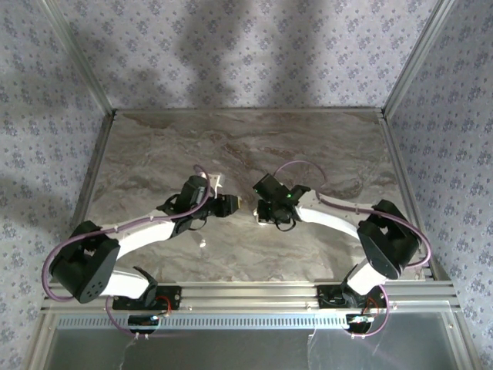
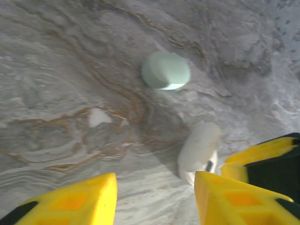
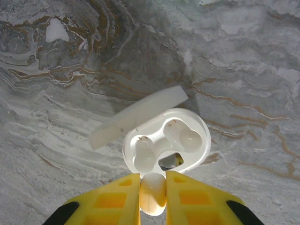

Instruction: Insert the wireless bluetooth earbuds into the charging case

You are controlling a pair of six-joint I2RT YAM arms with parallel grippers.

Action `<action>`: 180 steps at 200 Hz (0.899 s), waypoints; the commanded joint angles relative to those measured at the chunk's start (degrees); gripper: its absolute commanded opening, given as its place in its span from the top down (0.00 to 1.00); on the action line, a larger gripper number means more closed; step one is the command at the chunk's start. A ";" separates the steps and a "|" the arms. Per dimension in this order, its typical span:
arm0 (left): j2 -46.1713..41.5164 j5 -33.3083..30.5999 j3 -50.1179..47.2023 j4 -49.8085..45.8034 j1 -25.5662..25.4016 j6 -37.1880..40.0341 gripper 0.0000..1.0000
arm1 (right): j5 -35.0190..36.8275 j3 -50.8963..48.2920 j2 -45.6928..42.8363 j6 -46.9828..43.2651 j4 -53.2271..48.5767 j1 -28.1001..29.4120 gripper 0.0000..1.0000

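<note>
Right jaws: yellow moulded plastic, closed on one earbud (image 3: 153,193), a smooth white rounded piece pinched between the tips. The charging case (image 3: 166,140) lies on the desk (image 3: 243,70) just beyond those tips, its lid swung open and tilted, with two moulded wells exposed. Left jaws: set wide apart and holding nothing, with the open case near one tip. A second oval case (image 2: 166,70), shut and pale, lies farther out. The desk has a grey-brown veined marble finish. The walls (image 1: 231,54) carry small-patterned paper.

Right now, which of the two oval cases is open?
The charging case directly in front of the right gripper: its lid is swung back, wells exposed. The other oval case lies closed.
</note>
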 commanded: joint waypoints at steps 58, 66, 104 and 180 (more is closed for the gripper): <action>-1.22 0.07 -0.82 0.65 1.00 -0.56 0.43 | 4.09 4.64 4.80 -1.38 -4.42 1.14 0.82; -1.15 0.21 -0.82 0.61 1.00 -0.61 0.43 | 4.01 4.70 5.14 -1.38 -4.31 1.12 0.82; -0.66 0.65 -0.73 1.09 1.01 -0.78 0.43 | 3.75 5.06 6.13 -1.38 -3.85 1.13 0.82; -0.35 0.87 -0.56 0.89 1.00 -0.72 0.42 | 3.58 5.78 7.71 -1.65 -3.67 1.12 0.80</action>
